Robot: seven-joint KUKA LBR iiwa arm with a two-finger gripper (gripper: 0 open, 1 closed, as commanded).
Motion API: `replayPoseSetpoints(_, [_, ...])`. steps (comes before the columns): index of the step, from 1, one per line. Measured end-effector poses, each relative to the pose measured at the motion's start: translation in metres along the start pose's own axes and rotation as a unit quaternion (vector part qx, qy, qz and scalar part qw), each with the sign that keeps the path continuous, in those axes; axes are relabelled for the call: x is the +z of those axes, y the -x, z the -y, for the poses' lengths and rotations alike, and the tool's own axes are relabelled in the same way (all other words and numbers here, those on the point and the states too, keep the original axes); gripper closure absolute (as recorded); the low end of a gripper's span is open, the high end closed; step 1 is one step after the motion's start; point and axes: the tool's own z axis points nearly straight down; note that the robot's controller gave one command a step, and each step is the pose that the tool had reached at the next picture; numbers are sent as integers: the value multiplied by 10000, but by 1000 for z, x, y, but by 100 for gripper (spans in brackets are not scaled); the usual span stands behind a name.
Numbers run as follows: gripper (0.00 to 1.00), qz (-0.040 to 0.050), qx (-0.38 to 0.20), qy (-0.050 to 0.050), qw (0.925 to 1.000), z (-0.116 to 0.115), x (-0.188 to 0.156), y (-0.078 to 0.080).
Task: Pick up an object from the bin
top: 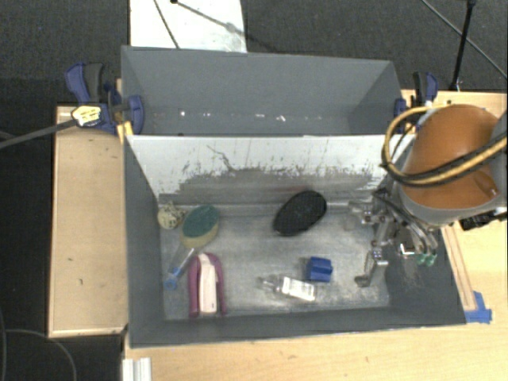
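blue block [320, 270] on the floor of the bin [254, 165], just left of pincer [369, 279], apart | pincer low by right wall, open or closed: cannot tell | clear bottle [290, 287] farther left | black oval pad [300, 213] up-left

Scuffed metal, mixed plastics.
I'm seeing the grey metal bin [238, 165] matt and scratched, the black oval lump [300, 213] rough, the blue plastic block [320, 270] smooth.
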Motion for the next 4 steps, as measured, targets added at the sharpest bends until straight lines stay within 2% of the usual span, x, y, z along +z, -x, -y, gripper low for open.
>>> replayPoseSetpoints(1, [0, -11, 703, -1, 9975, -73, 117, 2])
replayPoseSetpoints(2, [100, 95, 705, 7, 9975, -71, 112, 8])
replayPoseSetpoints(3, [0, 79, 692, 6, 9976, -71, 113, 7])
replayPoseSetpoints(4, [0, 56, -399, -18, 9992, 5, 113, 30])
